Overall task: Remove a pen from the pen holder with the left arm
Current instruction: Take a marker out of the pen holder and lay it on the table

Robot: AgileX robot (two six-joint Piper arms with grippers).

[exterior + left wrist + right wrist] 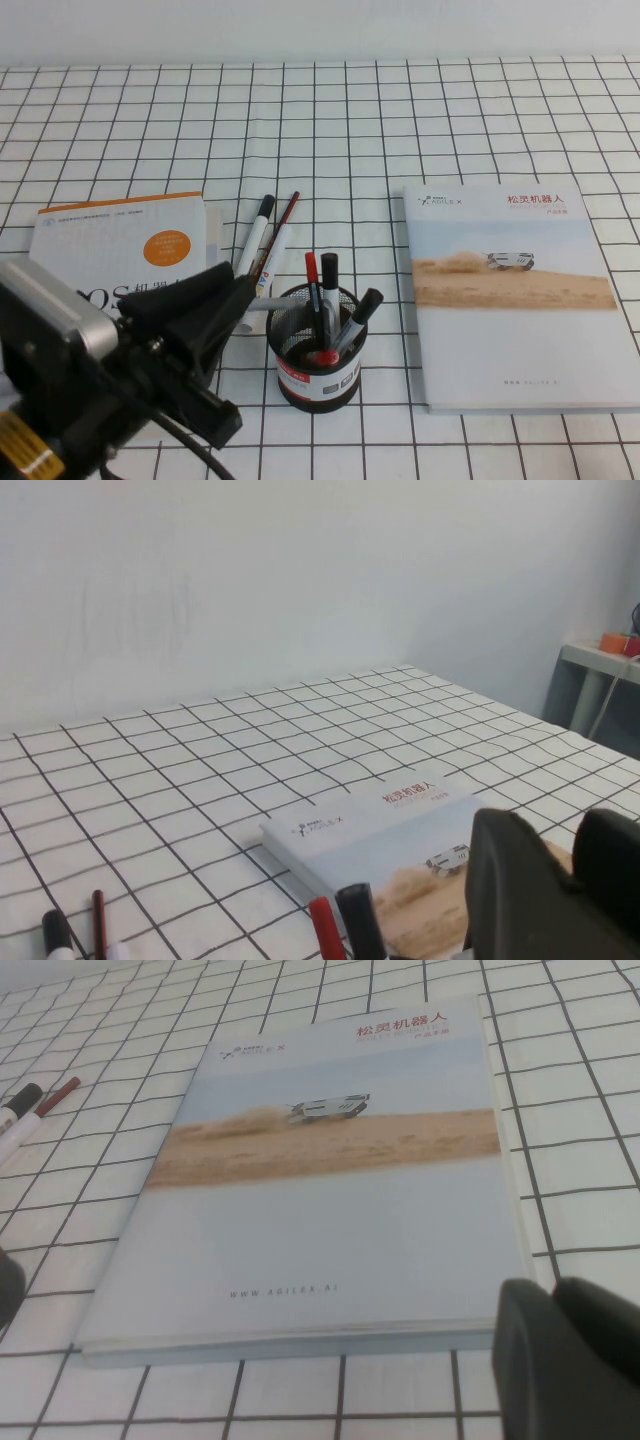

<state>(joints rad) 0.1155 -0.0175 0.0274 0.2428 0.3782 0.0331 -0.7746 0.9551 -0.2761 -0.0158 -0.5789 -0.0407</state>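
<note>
Left gripper [240, 282], jaws nearly pressed together, beside black mesh pen holder [320, 385]: they are closed on a pen from it; right gripper [565, 1350] in front of pale booklet [330, 1210], its grip unclear

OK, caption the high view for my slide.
Left gripper beside the mesh pen holder holding markers, three loose pens nearby; right gripper out of frame, in front of the booklet.
</note>
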